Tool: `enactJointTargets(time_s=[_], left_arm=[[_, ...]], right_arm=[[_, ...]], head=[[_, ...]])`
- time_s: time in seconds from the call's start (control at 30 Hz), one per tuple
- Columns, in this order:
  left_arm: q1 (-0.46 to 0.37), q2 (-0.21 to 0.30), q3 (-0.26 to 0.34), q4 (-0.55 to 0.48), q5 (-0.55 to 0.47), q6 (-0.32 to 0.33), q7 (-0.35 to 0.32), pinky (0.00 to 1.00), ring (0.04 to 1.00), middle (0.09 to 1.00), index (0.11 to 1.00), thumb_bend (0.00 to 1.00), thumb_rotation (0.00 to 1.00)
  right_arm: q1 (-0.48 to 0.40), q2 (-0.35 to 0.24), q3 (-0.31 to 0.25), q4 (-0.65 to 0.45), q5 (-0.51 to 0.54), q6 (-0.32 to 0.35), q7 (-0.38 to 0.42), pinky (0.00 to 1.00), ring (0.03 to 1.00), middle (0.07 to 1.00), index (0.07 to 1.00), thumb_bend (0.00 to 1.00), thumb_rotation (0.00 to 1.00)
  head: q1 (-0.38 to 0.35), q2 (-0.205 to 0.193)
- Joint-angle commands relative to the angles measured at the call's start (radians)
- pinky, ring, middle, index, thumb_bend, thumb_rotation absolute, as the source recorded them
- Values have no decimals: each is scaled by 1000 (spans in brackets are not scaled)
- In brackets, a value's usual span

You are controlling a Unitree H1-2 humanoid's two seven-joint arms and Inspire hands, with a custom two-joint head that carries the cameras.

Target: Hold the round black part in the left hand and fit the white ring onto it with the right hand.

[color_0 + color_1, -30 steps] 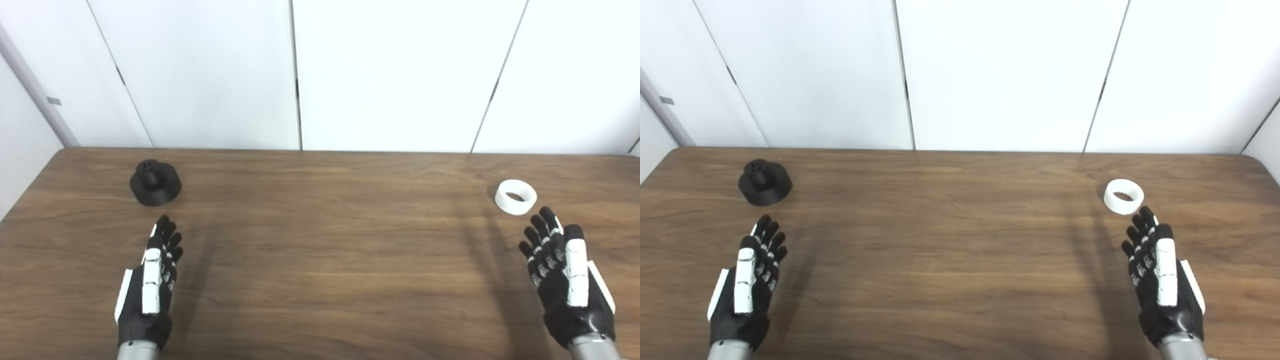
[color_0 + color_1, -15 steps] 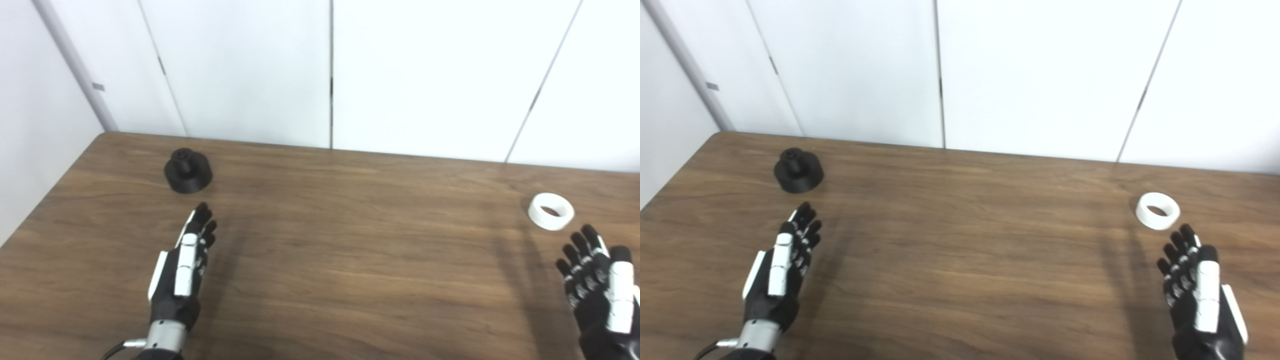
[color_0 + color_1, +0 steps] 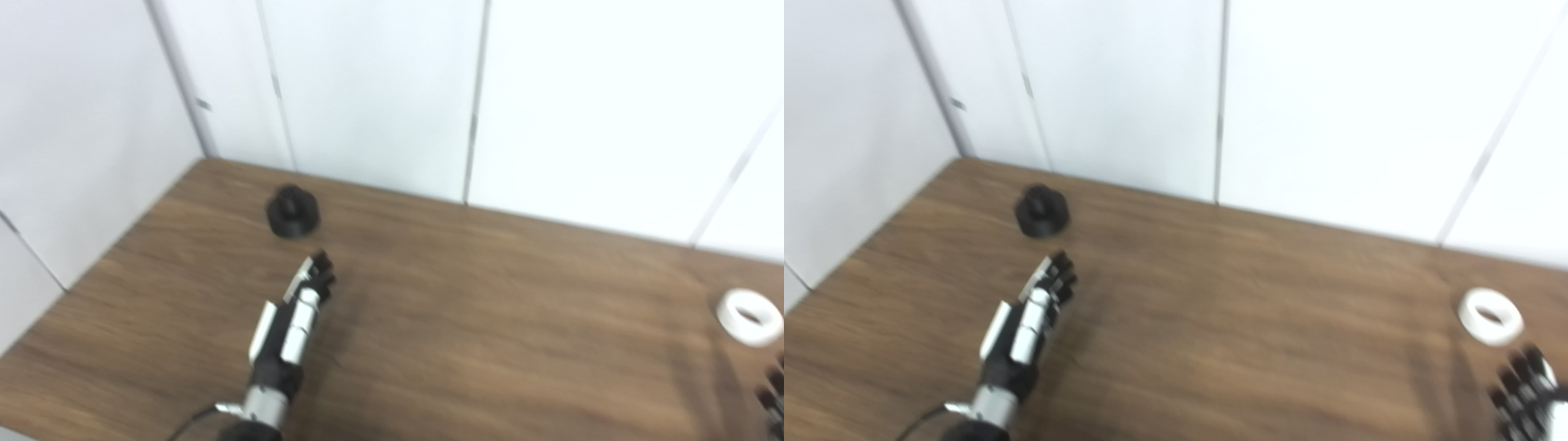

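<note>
Black round part (image 3: 293, 211), white ring (image 3: 750, 317)

We see a wooden table (image 3: 490, 331) with a dark brown surface, and its grain runs from left to right. Both pictures are a little blurred. Behind the table stands a white wall (image 3: 1335, 110) made of flat panels, with thin dark seams (image 3: 1220, 98) between them that run down to the far edge of the table. At the left of the table another white panel (image 3: 73, 122) meets the back wall in a corner, where a pale grey strip (image 3: 177, 79) goes up. The light is even and bright on the wall, and it leaves only soft shadows on the table.
</note>
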Motion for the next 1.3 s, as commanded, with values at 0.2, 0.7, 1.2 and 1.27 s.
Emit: enactJointTargets(time_s=[0.2,0.7,1.2,1.27], left_arm=[[58,-25,-40,9,36,-69,26,957,949,967,981,498,924],[53,-7,-87,13,135,-41,57,951,945,967,994,538,850],[29,4,-39,-124,523,50,195,965,968,959,949,798,386],[7,25,-7,-144,553,81,199,985,983,974,955,839,390]], right_arm=[[74,-53,-11,5,17,-47,18,1000,988,974,963,495,1000],[63,-79,-34,42,52,-57,33,1000,989,976,975,511,1000],[87,-108,-3,15,69,-43,10,989,966,955,942,530,1000],[88,-109,3,11,64,-41,-2,977,961,948,936,527,1000]], head=[[41,-24],[68,-8],[66,18],[66,19]])
